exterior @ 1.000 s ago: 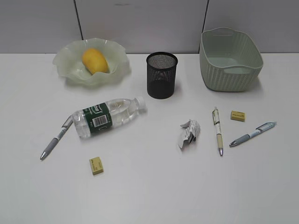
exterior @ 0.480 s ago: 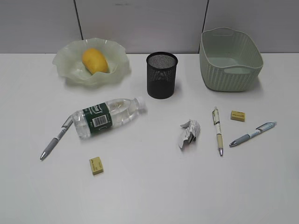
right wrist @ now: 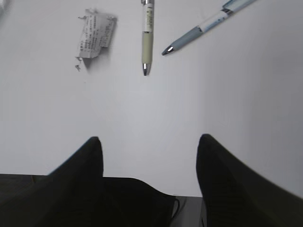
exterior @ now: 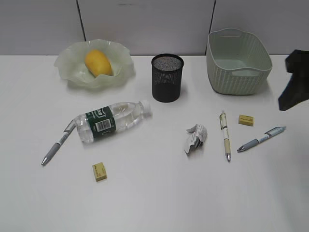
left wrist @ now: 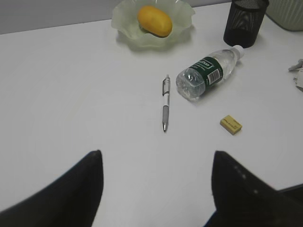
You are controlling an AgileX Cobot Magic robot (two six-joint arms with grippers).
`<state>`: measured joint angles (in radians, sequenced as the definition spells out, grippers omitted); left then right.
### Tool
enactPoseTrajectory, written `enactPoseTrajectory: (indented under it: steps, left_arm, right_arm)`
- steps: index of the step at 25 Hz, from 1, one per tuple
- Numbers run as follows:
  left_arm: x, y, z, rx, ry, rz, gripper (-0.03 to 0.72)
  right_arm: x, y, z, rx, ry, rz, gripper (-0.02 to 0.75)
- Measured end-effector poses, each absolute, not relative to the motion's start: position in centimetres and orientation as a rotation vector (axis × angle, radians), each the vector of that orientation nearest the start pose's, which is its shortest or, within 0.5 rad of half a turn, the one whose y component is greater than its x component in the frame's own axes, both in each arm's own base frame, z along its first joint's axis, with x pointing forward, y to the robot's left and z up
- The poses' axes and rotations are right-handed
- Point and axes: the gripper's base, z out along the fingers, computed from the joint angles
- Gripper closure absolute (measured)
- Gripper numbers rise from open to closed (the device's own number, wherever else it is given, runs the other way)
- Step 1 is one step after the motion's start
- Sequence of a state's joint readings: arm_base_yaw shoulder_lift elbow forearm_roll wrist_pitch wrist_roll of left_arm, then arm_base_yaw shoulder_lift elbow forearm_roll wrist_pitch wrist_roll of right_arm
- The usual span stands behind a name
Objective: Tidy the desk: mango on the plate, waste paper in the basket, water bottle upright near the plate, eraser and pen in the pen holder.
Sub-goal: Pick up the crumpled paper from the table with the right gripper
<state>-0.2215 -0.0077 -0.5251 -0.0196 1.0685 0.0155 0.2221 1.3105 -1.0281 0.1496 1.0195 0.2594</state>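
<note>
The mango (exterior: 99, 63) lies in the ruffled plate (exterior: 67, 72). The water bottle (exterior: 111, 121) lies on its side, with a pen (exterior: 58, 143) and an eraser (exterior: 100, 171) near it. The waste paper (exterior: 195, 137) lies mid-desk, left of two pens (exterior: 225, 135) (exterior: 260, 138) and a second eraser (exterior: 245, 120). The pen holder (exterior: 167, 77) and basket (exterior: 236, 63) stand at the back. My left gripper (left wrist: 156, 158) is open and empty, short of the pen (left wrist: 165, 103). My right gripper (right wrist: 149, 142) is open and empty, short of the paper (right wrist: 94, 38).
A dark blurred part of my right arm (exterior: 295, 79) shows at the right edge of the exterior view, beside the basket. A grey partition wall runs behind the white desk (exterior: 154, 203).
The dark shape of my right arm has come into the exterior view at the right edge. Nothing on the desk has moved.
</note>
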Motion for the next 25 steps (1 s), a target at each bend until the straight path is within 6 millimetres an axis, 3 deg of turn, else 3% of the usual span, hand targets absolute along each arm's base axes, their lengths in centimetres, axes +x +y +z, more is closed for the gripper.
enactPoseTrajectory:
  steps: [12,25]
  left_arm:
    - [-1.0,0.1,28.4,0.240,2.008,-0.154,0.150]
    - [-0.9,0.1,28.3,0.241,2.009,-0.154,0.150]
  right_arm:
    - [27.7,14.4,25.9,0.025,2.936,0.325,0.243]
    - [32.1,17.0,19.5,0.140,2.962,0.364,0.243]
